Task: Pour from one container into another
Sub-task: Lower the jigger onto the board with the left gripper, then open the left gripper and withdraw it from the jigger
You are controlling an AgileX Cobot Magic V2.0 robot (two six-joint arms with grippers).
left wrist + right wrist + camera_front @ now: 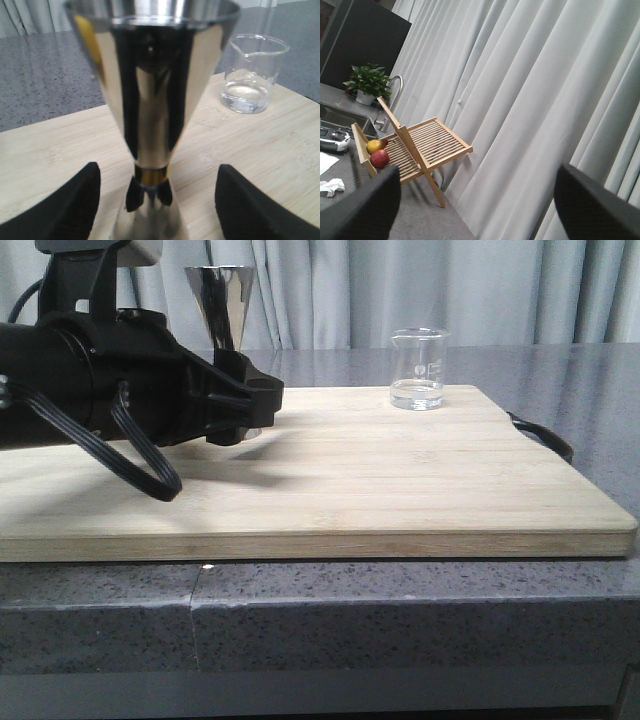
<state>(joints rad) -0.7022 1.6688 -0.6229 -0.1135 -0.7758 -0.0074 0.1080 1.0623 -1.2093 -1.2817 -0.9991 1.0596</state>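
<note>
Speckled dark grey bench (pixel 400 605) in front, w/ a seam on its front edge. On it a pale wood board (pixel 380 480), black handle at its right end. Left hand (pixel 156 200) low over board's left part, fingers (pixel 75 210) spread open either side of the jigger (pixel 152 100), not touching it. Jigger upright on the board. Beaker (pixel 418 368) at board's far edge, well right of jigger, a little clear liquid in it. Behind: grey curtains (pixel 450 290). Right hand (pixel 475 200) open, aimed at curtains; a wooden rack (pixel 415 147) w/ fruit and a potted plant (pixel 367 82) beyond.
</note>
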